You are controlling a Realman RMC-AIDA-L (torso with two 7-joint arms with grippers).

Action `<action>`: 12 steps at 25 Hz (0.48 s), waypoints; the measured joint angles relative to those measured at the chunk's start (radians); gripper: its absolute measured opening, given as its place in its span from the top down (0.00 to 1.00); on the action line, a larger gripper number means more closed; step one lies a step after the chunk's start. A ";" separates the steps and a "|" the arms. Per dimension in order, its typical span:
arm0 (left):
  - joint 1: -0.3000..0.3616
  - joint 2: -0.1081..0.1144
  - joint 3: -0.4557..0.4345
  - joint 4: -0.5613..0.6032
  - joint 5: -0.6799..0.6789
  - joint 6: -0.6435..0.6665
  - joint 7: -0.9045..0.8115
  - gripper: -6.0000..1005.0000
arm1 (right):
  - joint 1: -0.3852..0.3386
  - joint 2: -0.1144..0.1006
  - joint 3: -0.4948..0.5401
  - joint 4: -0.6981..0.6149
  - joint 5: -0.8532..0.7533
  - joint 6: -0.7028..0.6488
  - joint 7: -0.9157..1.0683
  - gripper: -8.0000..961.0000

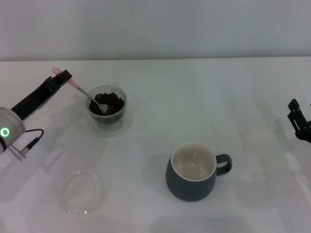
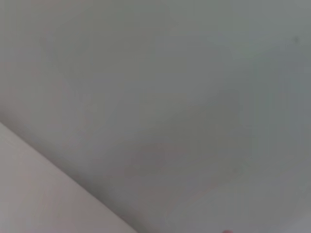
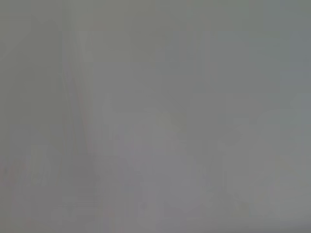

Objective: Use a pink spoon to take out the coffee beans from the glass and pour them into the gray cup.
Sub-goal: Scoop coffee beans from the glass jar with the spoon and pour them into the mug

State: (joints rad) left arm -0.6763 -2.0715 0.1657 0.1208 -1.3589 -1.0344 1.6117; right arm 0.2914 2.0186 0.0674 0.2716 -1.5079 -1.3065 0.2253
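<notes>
— While I check the head view, what's the left gripper (image 1: 64, 77) doing?
— Pinching the pink spoon (image 1: 82, 91), bowl dipped among the coffee beans (image 1: 109, 101) in the glass (image 1: 107, 112); the gray cup (image 1: 193, 171) sits well apart.
— Right gripper (image 1: 297, 116)?
— Cut off at the edge; I can't tell.
— Wrist views?
— Both show nothing I can make out.

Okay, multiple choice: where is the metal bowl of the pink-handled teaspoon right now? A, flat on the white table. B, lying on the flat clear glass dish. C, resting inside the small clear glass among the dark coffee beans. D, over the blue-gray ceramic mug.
C: the left gripper holds the pink-handled teaspoon with its bowl down among the dark coffee beans in the small clear glass.
</notes>
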 joint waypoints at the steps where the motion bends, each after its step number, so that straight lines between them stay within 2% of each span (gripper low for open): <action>1: 0.001 0.000 0.000 -0.001 0.000 0.001 -0.010 0.87 | -0.001 0.000 0.000 0.001 0.000 -0.001 0.000 0.35; 12: 0.006 0.002 0.015 0.002 0.032 0.009 -0.160 0.87 | -0.015 -0.001 -0.001 0.014 -0.001 -0.020 0.000 0.35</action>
State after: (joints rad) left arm -0.6699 -2.0691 0.1811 0.1224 -1.3271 -1.0257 1.4518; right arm 0.2760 2.0172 0.0667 0.2857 -1.5088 -1.3266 0.2255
